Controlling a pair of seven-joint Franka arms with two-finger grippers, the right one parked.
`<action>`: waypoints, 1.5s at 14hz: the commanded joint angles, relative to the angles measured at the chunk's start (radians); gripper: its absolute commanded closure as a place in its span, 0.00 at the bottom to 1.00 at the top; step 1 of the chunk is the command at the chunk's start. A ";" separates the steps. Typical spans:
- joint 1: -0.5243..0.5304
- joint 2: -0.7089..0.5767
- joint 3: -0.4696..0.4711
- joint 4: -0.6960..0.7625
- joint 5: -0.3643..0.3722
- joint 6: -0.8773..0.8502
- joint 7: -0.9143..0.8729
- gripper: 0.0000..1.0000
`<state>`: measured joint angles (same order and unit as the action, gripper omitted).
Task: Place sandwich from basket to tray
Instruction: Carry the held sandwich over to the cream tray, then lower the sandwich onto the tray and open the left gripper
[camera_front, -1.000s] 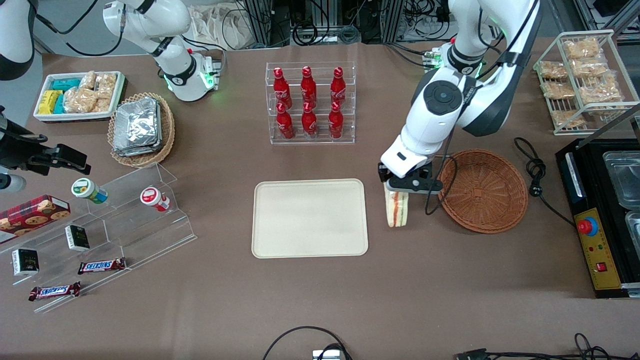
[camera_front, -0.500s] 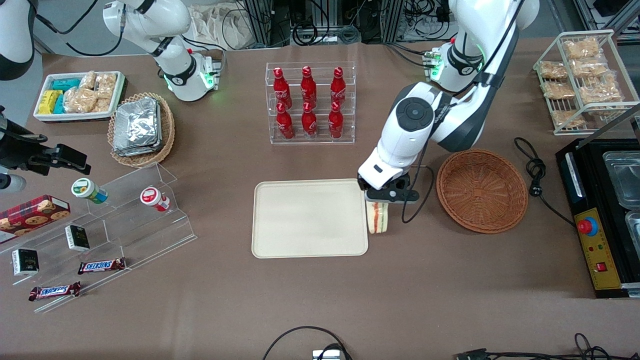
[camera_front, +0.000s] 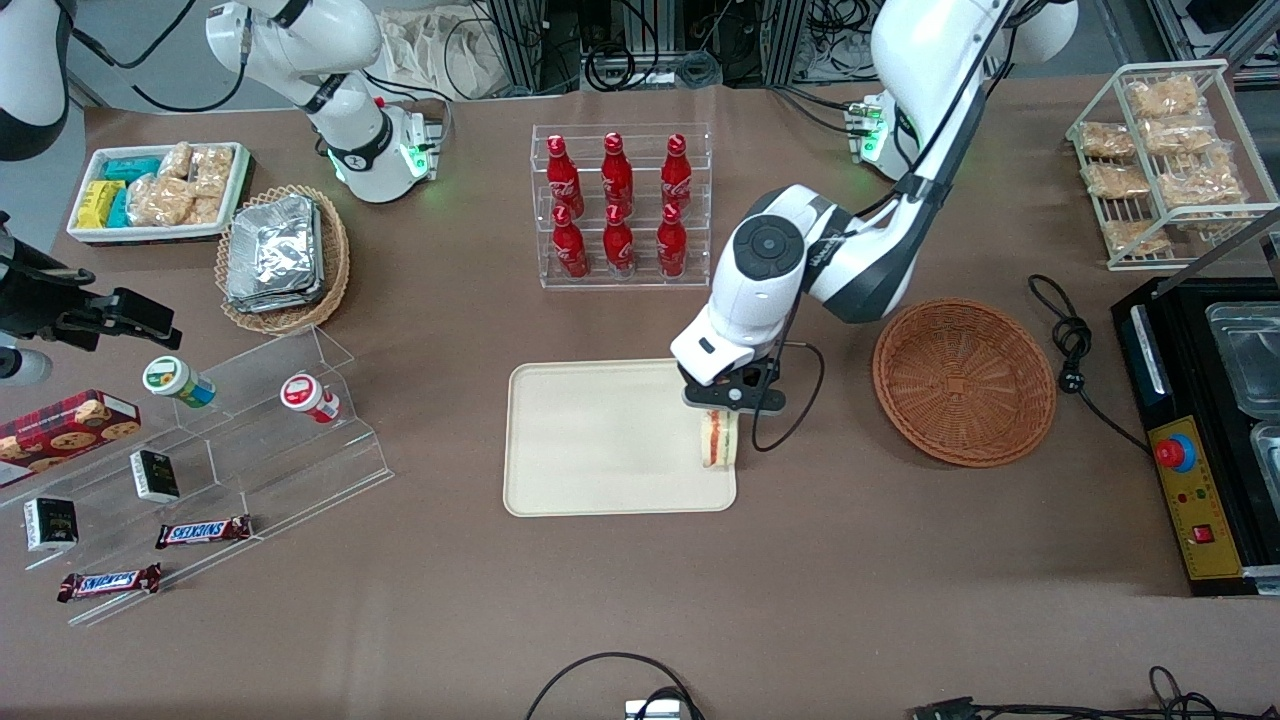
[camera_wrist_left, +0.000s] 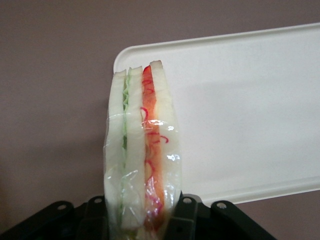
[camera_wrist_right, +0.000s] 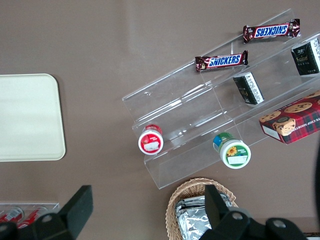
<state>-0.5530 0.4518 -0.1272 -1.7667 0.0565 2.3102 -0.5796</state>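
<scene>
The basket (camera_front: 964, 382) stood empty, so the lift-out was done, and most of the carry looked done as well. The sandwich (camera_front: 719, 440) hung in the end effector (camera_front: 731, 398), whose jaws were closed on the wrapped wedge at one end; in the wrist view the black fingers (camera_wrist_left: 187, 220) pressed the clear wrap from both sides. Relative to the tray (camera_front: 600, 440), the sandwich was over the edge strip nearest the basket, just inside the rim, and closer to the front camera than the tray's middle. It did not touch the tray surface; it hung well above it.

What seemed left was the lowering, perhaps a short shift farther in over the tray, then the release and withdrawal of the arm.

The sandwich's long axis ran from the gripped end out to the free tip. In the front view that axis pointed from the end effector toward the front camera, roughly parallel with the tray's short side. In the wrist view the sandwich (camera_wrist_left: 141, 150) showed its cut face, with the green layer and the red layer running lengthwise between slices of white bread, and the free tip reached over the tray's (camera_wrist_left: 240, 110) rounded corner.
</scene>
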 joint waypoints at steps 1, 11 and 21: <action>-0.031 0.076 0.012 0.062 0.025 0.015 -0.025 0.59; -0.067 0.208 0.014 0.125 0.057 0.092 -0.060 0.57; -0.074 0.231 0.014 0.124 0.060 0.093 -0.078 0.16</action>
<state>-0.6096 0.6643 -0.1268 -1.6687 0.0967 2.4010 -0.6193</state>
